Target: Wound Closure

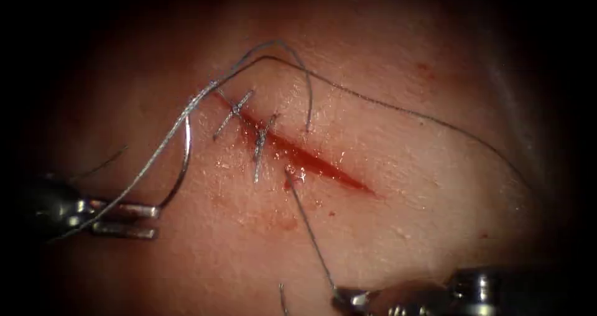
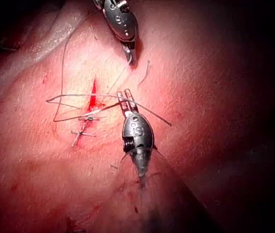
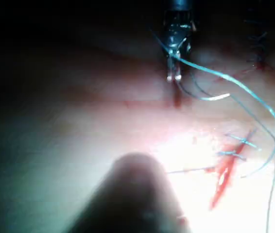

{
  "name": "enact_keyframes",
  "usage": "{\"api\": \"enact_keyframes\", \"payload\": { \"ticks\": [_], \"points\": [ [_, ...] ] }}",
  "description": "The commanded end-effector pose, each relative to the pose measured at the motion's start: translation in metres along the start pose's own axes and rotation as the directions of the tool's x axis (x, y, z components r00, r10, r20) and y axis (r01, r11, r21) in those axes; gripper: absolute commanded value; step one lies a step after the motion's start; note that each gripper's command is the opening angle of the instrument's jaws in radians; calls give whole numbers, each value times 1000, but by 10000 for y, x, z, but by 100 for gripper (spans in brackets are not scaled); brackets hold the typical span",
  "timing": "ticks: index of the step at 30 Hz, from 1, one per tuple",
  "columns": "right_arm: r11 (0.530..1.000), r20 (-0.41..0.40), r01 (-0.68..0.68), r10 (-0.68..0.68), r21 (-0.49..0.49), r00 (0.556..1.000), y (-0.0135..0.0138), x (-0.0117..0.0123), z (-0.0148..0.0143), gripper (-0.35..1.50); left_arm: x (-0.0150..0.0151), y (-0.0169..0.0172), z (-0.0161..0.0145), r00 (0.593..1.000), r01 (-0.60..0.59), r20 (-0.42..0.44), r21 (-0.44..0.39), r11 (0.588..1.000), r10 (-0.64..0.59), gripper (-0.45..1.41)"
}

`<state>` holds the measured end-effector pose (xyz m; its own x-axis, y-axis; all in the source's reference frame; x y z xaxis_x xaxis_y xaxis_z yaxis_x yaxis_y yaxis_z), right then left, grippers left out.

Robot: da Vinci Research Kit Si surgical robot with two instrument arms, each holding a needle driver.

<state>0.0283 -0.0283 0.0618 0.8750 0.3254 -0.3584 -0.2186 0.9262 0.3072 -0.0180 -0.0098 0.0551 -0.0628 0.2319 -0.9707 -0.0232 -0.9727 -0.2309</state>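
1. The cut (image 1: pixel 323 163) runs diagonally across the tissue (image 1: pixel 435 229). Its upper end already has two tied stitches (image 1: pixel 236 111), while the lower stretch is open, with red fluid (image 1: pixel 292 151) pooled in it.
2. The needle (image 1: pixel 185 151) is fully out of the tissue, arcing up over the skin left of the cut.
3. The left tool (image 1: pixel 154 221) has its jaws pinching the needle near the lower end of the curve. There's just a thin gap between the jaws.
4. The right tool (image 1: pixel 339 298) has its jaws pressed together on the thread (image 1: pixel 311 229). That strand looks fairly taut and runs up to a spot on the left lip of the cut, just below the second stitch.
5. The rest of the thread makes a big loose loop (image 1: pixel 404 107) over the right side and back across the top of the cut.
6. My take on doing this well:
   - Keep any pull on that taut strand in line with where it leaves the skin, and gentle, because pork skin tears.
   - Keep the needle point parked clear of the loose loop so nothing snags.
7. Hard to make out:
   - I can't tell which end of the needle is in the jaws.
   - A thick strand crosses the left tool, and I can't tell if it's caught in the grip too.
   - The right tool is partly cut off by the frame edge.
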Motion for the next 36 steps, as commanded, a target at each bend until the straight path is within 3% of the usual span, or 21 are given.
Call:
{"api": "enact_keyframes", "payload": {
  "ticks": [1,6,9,13,14,15,16,17,20,23,28,29,34,36],
  "points": [
    [999,2,17,-17,29,1000,-29,-6,-7,-35,-7,4,5,1000,2,-1,-2,1000,-2,-45],
    [995,24,60,-62,74,998,-58,-23,-33,-35,-7,4,4,1000,2,0,0,1000,-2,-45],
    [983,64,108,-119,149,991,-78,-52,-58,-35,-7,3,3,1000,2,0,-1,1000,-2,-45],
    [975,78,125,-141,182,987,-79,-71,-74,-35,-8,1,3,1000,2,3,4,1000,-2,-45],
    [988,45,114,-119,105,992,-66,-70,-77,56,-10,1,3,1000,0,3,4,1000,0,-45],
    [988,45,114,-119,105,992,-66,-70,-77,56,-10,1,3,1000,0,3,4,1000,0,-45],
    [996,19,87,-88,12,996,-52,-65,-76,118,-13,0,3,1000,-2,5,7,1000,2,-45],
    [996,19,87,-88,12,996,-52,-65,-76,118,-13,0,3,1000,-2,5,7,1000,2,-45],
    [992,0,10,-10,-128,1000,-19,-49,-67,140,-16,0,3,1000,2,6,7,1000,-2,-45],
    [988,-13,-26,24,-151,1000,-5,-39,-60,145,-16,1,3,1000,2,6,7,1000,-2,-45],
    [972,-112,-131,111,-193,987,41,-6,-34,147,-16,1,3,1000,2,6,7,1000,-2,-45],
    [976,-153,-108,79,-187,985,59,7,-20,145,-16,1,3,1000,2,6,7,1000,-2,-45],
    [975,-212,-42,-5,-217,977,83,26,6,145,-16,1,2,1000,2,5,6,1000,-2,-45],
    [979,-293,-14,-48,-205,955,94,38,24,138,-15,1,0,1000,2,6,7,1000,-2,-45]
  ]
}}
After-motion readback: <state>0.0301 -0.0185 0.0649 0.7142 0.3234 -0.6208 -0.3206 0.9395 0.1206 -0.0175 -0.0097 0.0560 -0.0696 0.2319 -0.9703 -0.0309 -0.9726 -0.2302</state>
